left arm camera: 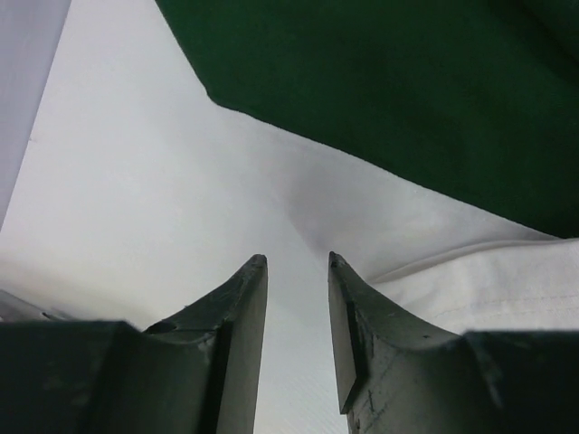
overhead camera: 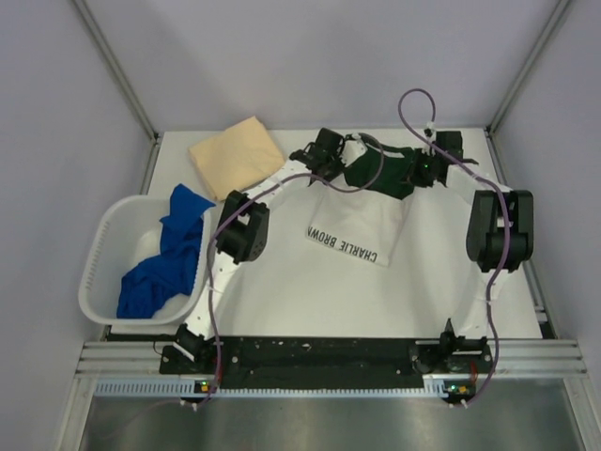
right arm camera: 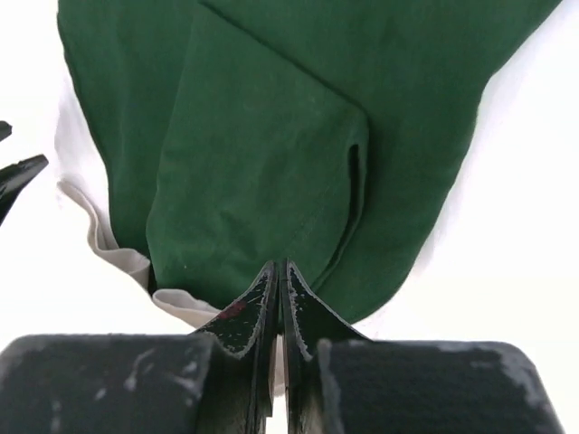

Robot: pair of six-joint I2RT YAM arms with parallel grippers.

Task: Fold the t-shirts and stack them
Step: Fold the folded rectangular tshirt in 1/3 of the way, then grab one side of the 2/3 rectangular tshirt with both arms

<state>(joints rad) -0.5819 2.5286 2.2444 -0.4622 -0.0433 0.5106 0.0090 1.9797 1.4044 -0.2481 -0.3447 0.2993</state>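
Left gripper (left arm camera: pixel 297 260) hangs with its fingers spread and nothing between them, just beside the green sleeve (left arm camera: pixel 407 81) of the white shirt (overhead camera: pixel 362 225), which lies on the far middle of the table (overhead camera: pixel 310 301). Right gripper (right arm camera: pixel 279 267) has its fingers pressed together at the green hem, though I cannot tell whether cloth is caught there. If it pulls alone, the fold may drag askew or slip free, since the left side is unheld.
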